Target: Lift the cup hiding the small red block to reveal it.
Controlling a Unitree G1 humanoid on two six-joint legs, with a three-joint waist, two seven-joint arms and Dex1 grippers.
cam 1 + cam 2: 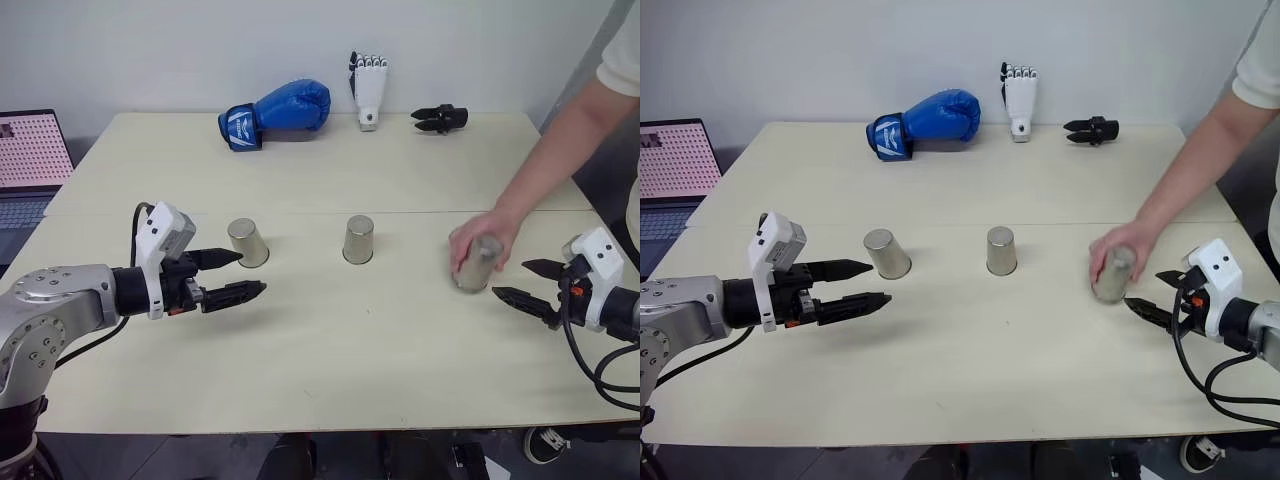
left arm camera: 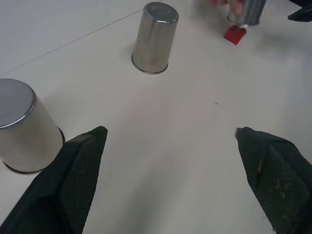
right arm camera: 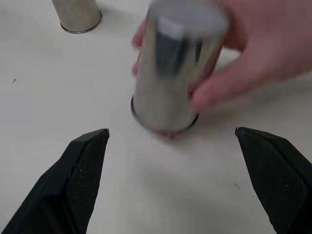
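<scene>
Three silver cups stand upside down in a row on the pale table (image 1: 330, 340). The left cup (image 1: 247, 242) sits just beyond my left gripper (image 1: 250, 272), which is open and holds nothing. In the centre stands the middle cup (image 1: 358, 239). A person's hand (image 1: 487, 238) grips the right cup (image 1: 477, 264) and tilts it. The small red block (image 2: 235, 34) shows at that cup's foot in the left wrist view. My right gripper (image 1: 510, 279) is open, close to the right of that cup (image 3: 173, 63) and apart from it.
The person's arm (image 1: 560, 150) reaches in from the right over the table. A blue boxing glove (image 1: 277, 112), a white robot hand (image 1: 369, 88) and a black gripper part (image 1: 441, 119) lie along the far edge. A laptop (image 1: 30, 165) stands off the left side.
</scene>
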